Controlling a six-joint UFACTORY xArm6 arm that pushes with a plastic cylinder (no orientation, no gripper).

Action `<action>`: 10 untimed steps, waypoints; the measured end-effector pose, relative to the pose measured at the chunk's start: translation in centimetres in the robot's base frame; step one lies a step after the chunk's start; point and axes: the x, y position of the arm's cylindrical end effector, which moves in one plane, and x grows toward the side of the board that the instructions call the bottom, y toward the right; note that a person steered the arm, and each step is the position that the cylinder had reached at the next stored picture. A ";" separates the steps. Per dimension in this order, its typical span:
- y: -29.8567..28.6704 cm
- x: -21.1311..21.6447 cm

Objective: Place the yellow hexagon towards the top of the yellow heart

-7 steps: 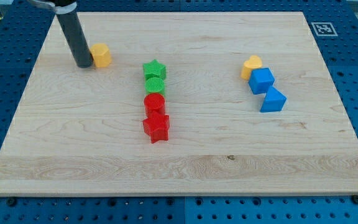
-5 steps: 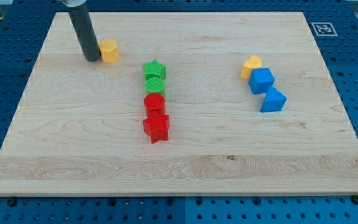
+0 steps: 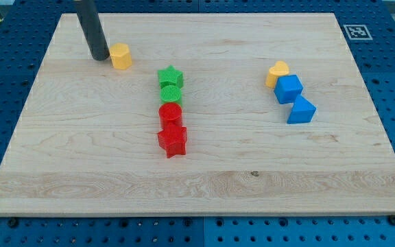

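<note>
The yellow hexagon (image 3: 121, 56) lies on the wooden board near the view's top left. My tip (image 3: 100, 57) stands just to its left, a small gap apart from it. The yellow heart (image 3: 277, 73) lies far off at the view's right, touching the upper left of a blue cube (image 3: 289, 89).
A blue block (image 3: 301, 110) sits below the blue cube. A column in the middle holds a green star (image 3: 171, 75), a green round block (image 3: 172, 93), a red round block (image 3: 171, 113) and a red star (image 3: 173, 140). The board (image 3: 204, 185) has a marker at its top right corner.
My tip pushed the yellow hexagon a little to the right and up. Since then the tip has drawn slightly up and left, and the hexagon stays put.
</note>
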 end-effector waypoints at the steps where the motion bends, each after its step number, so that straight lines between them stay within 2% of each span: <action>1: 0.0 0.0; 3: -0.5 0.0; 5: 4.6 0.0; 7: 4.4 1.8; 9: 9.3 2.0; 10: 9.3 1.9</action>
